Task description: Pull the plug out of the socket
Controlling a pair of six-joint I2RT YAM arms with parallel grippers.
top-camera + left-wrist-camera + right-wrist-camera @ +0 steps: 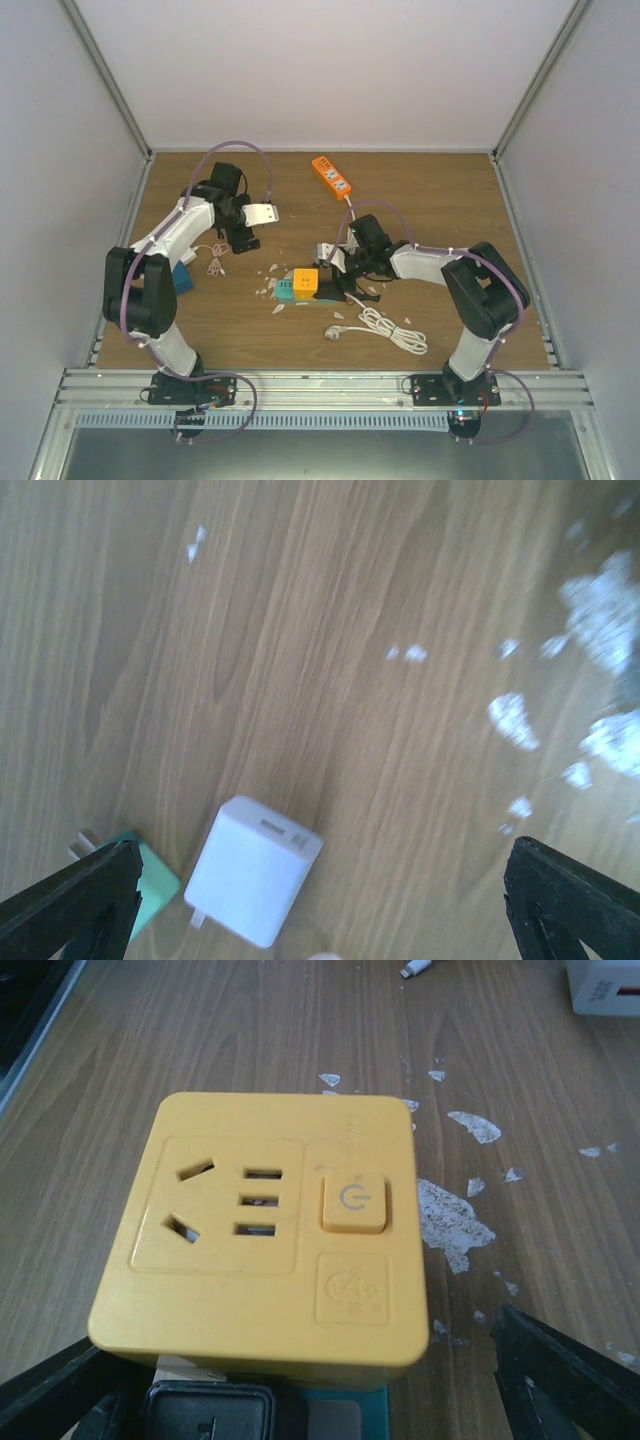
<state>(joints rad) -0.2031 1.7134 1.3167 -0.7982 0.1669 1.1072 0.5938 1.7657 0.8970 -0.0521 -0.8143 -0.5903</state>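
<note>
Under the wide right hand [310,1385] sits one yellow socket [265,1230]; left hand [320,900] wide over one charger [252,870].

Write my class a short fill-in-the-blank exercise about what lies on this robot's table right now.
1. The socket cube in the right wrist view is ____.
2. Its power button sits to the ____ of its holes in that view.
3. The power strip at the table's far side is ____.
4. The charger seen between the left hand's open fingers is ____.
Missing words: yellow; right; orange; white.
</note>
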